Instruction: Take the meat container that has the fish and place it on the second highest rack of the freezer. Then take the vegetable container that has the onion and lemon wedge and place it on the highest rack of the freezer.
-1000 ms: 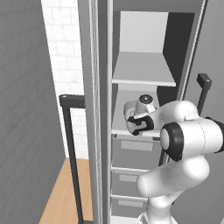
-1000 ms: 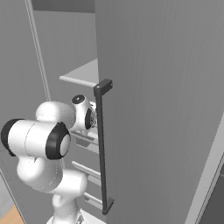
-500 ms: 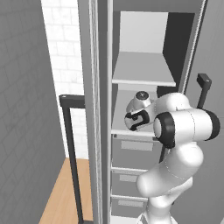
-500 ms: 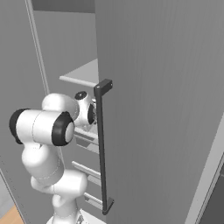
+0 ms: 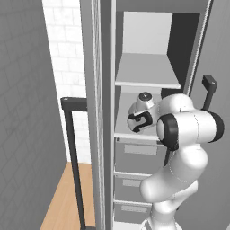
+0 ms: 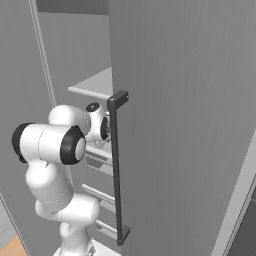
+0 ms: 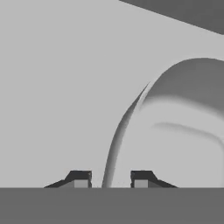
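The end effector [image 7: 107, 180], fingers slightly parted around a pale container rim [image 7: 114, 144], sits at the freezer's [image 5: 148, 81] second-highest rack [image 5: 134, 135]; first placement seems nearly done, the vegetable container remains.

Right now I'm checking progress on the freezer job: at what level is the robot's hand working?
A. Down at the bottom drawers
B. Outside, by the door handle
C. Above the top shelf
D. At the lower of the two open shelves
D: in the left base view the hand sits just over the lower open shelf, with the top shelf above it and the drawers below.
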